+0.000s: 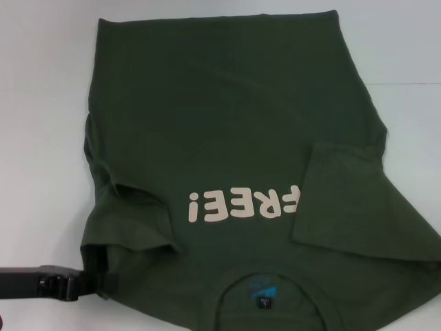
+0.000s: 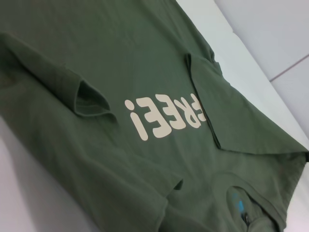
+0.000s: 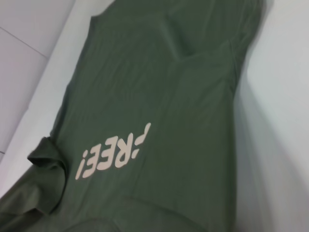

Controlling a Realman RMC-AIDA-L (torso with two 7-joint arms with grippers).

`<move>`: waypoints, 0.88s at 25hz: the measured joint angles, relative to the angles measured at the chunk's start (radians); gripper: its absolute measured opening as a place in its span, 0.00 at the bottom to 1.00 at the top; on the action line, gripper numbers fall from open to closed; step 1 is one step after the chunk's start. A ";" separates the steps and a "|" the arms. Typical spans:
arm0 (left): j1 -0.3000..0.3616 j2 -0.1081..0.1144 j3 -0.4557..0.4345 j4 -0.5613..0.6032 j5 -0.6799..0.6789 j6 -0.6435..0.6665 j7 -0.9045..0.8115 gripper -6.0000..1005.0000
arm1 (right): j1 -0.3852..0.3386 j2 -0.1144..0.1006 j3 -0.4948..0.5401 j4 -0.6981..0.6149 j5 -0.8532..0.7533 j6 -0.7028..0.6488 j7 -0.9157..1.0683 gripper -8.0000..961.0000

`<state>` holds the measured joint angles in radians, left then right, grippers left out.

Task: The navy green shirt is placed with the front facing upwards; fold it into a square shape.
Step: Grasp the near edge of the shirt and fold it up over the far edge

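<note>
The navy green shirt [image 1: 220, 124] lies front up on the white table, its collar toward me, with the cream "FREE!" lettering [image 1: 244, 203] across the chest and a blue neck label [image 1: 262, 286]. Both sleeves are folded inward: the left sleeve [image 1: 131, 221] is bunched and the right sleeve [image 1: 344, 200] lies flat, covering the start of the lettering. My left gripper [image 1: 103, 283] sits low at the shirt's near left shoulder edge, touching the cloth. The wrist views show the shirt [image 2: 120, 58] [image 3: 159, 96] from each side. My right gripper is out of view.
The white table [image 1: 41, 103] shows to the left, right and beyond the shirt. A seam line in the surface [image 1: 406, 83] runs along the far right.
</note>
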<state>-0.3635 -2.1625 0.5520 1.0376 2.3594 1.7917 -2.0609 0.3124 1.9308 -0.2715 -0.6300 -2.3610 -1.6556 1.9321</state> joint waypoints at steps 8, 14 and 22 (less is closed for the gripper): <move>0.019 -0.002 -0.019 -0.009 -0.002 0.029 0.007 0.05 | -0.054 0.007 0.032 0.000 0.003 -0.029 -0.031 0.04; -0.013 0.004 -0.026 -0.028 -0.008 0.024 0.003 0.05 | -0.065 0.008 0.067 -0.001 0.006 -0.048 -0.037 0.04; -0.173 0.051 -0.043 -0.101 -0.018 -0.052 -0.032 0.05 | 0.068 0.002 0.093 0.002 0.013 -0.046 -0.024 0.04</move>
<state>-0.5370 -2.1110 0.5090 0.9364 2.3416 1.7396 -2.0931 0.3805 1.9328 -0.1790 -0.6282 -2.3479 -1.7017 1.9082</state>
